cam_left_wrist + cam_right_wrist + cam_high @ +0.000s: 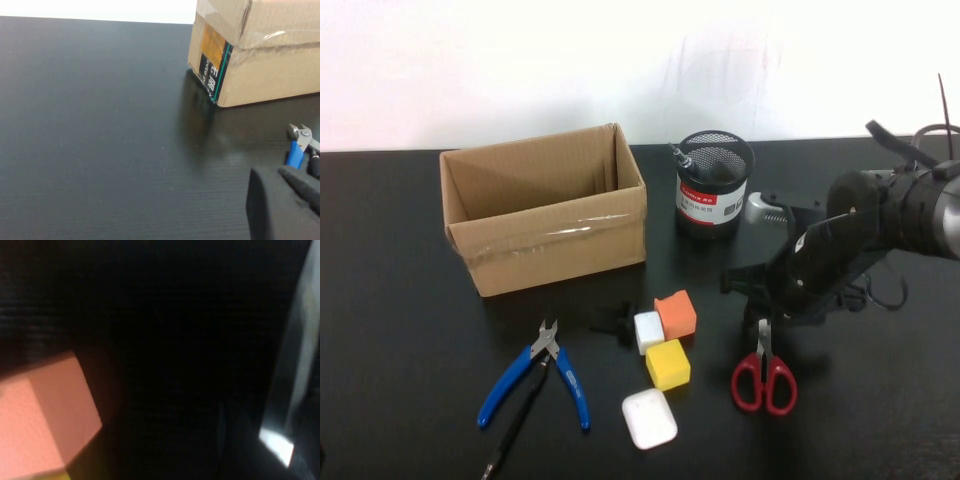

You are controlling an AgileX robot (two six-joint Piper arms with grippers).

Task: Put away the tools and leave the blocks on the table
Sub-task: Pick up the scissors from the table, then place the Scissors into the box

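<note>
Matte black table [400,300] under me, white wall behind. Plain brown cardboard box [545,215] with clear glossy tape, orange and black label with a green edge on its corner. Black mesh pen cup [714,183], red and white label band. Pliers [547,338]: blue handles, grey steel jaws. Thin black stick [515,425] lies beside them. Scissors [764,372]: red handles, steel blades. Cubes: orange block [676,313], yellow block [668,364], white block [648,331]. White rounded case [649,418]. My right gripper [760,290] is black; my left gripper [285,205] black too
</note>
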